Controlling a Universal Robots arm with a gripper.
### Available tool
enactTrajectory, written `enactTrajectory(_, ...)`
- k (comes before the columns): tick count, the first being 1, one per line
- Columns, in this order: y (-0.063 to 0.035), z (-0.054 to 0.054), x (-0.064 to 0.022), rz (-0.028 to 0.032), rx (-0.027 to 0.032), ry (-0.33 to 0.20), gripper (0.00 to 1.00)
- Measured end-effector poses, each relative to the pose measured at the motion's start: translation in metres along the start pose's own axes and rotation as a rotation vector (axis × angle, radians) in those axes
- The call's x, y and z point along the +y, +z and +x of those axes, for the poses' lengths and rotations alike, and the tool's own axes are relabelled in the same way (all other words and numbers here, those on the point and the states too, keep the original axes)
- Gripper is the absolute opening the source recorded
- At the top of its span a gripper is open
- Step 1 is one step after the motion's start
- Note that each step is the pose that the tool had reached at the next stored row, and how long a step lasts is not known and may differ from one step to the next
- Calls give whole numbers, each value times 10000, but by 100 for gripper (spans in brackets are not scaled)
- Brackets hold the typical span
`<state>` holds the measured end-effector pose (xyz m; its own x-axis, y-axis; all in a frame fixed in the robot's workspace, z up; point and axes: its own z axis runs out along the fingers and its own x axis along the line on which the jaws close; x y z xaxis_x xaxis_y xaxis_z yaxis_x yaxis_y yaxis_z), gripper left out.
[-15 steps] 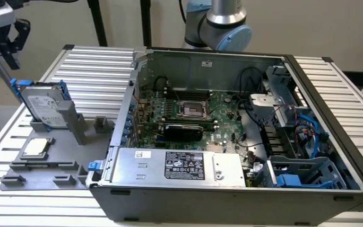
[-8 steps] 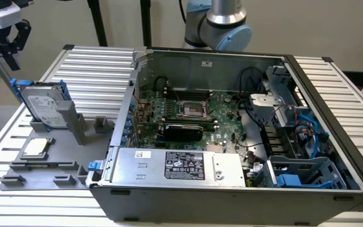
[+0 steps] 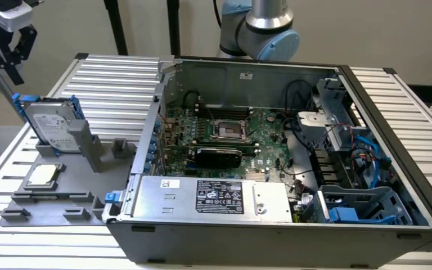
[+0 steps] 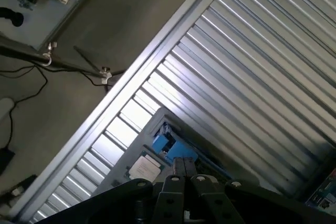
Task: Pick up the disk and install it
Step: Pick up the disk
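While the pincer (image 3: 6, 55) hangs high over the counter (image 3: 115, 73) at the exterior view's left, its jaws pressed together on nothing, the disk (image 3: 53, 125) sits below it and a little toward the exterior view's right, well apart from it. The disk stands on edge in a grey stand (image 3: 58, 185), leaning slightly, its long axis running up and down. In the wrist view its blue carrier (image 4: 170, 144) shows just beyond the closed fingertips, so I judge the pincer nearly in line above it. The open computer case (image 3: 238, 73) lies farther right, the disk not yet lifted
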<state>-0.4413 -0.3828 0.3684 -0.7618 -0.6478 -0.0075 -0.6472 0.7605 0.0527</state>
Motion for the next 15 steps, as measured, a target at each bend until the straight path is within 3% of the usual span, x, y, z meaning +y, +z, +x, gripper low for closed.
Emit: enactTrajectory(15, 1, 0, 0, -10, 135, -2731, 11)
